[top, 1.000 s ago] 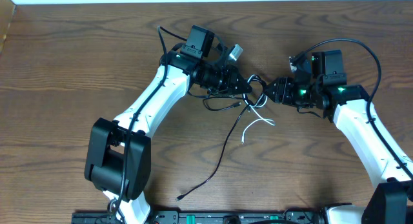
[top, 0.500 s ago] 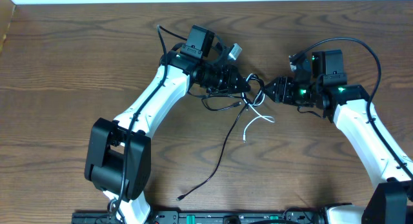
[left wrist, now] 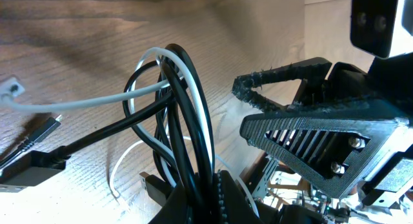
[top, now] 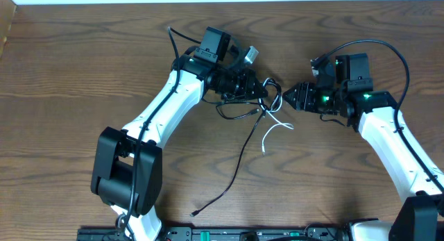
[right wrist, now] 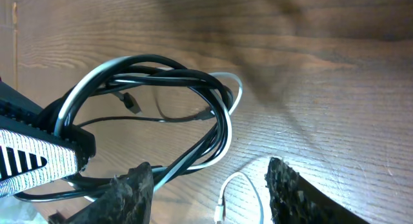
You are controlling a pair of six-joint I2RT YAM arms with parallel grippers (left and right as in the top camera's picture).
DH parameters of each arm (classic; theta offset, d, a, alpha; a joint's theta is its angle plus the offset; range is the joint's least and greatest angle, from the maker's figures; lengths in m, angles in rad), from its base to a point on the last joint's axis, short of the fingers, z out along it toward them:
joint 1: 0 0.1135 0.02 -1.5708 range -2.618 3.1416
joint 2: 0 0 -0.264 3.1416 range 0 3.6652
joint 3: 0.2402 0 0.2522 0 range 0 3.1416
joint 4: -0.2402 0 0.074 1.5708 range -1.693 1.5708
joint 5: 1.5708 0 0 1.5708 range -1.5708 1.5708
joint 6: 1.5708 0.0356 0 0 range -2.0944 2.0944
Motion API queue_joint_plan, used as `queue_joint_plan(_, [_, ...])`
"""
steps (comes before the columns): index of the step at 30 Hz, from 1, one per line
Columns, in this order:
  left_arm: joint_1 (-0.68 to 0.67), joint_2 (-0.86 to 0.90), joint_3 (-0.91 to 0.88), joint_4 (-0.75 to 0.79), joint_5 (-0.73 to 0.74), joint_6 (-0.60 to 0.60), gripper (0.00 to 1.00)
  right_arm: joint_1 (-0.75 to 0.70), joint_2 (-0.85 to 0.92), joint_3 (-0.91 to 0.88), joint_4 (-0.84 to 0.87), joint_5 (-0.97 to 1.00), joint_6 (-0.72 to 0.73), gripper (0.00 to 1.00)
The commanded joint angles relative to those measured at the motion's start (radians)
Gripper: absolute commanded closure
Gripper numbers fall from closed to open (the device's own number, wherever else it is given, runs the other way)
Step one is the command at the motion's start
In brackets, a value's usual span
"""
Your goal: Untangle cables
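Black cable (left wrist: 197, 114), white cable (left wrist: 64, 106) tangled together, wooden table (top: 69, 95) beneath

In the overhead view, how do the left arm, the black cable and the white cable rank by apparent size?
Largest: left arm.
Then: black cable, long but thin.
Smallest: white cable, though it is partly hidden.

Table (top: 69, 95): brown wood, grain plain to see, low satin sheen. Black cable (left wrist: 193, 121): smooth sheath, glossy, catches light along its curves. White cable (left wrist: 84, 102): smooth plastic jacket, duller. My right gripper (right wrist: 206, 167): matt black plastic. Its fingers (right wrist: 293, 195) have rough, pebbled edges and ribbed lattice sides. Screws (left wrist: 352, 142) in it: bright metal. My left arm (top: 166, 105): white shell of smooth, glossy plastic; joints black, matt.
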Motion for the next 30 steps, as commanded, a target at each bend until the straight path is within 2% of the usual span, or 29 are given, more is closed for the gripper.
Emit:
queue_joint_plan(1, [0.002, 0.004, 0.009, 0.005, 0.006, -0.019, 0.93, 0.001, 0.007, 0.003, 0.010, 0.000, -0.024, 0.47])
queue_joint_plan(10, [0.002, 0.004, 0.009, 0.005, 0.018, -0.072, 0.93, 0.001, 0.007, 0.003, 0.028, 0.000, -0.027, 0.47])
queue_joint_plan(12, [0.002, 0.004, 0.009, 0.006, 0.017, -0.101, 0.92, 0.001, 0.007, 0.003, 0.040, -0.026, -0.039, 0.47])
queue_joint_plan(15, [0.003, 0.004, 0.009, 0.034, 0.018, -0.194, 0.92, 0.001, 0.007, 0.003, 0.080, -0.072, -0.153, 0.45])
queue_joint_plan(20, [0.003, 0.004, 0.009, 0.124, 0.072, -0.257, 0.93, -0.008, 0.007, 0.003, 0.162, -0.063, -0.162, 0.40])
queue_joint_plan(24, [0.008, 0.004, 0.009, 0.183, 0.156, -0.250, 0.92, -0.008, 0.007, 0.003, 0.198, -0.053, -0.185, 0.38])
queue_joint_plan(30, [0.042, 0.004, 0.009, 0.225, 0.300, -0.126, 0.93, -0.025, 0.006, 0.003, 0.296, -0.140, -0.185, 0.38])
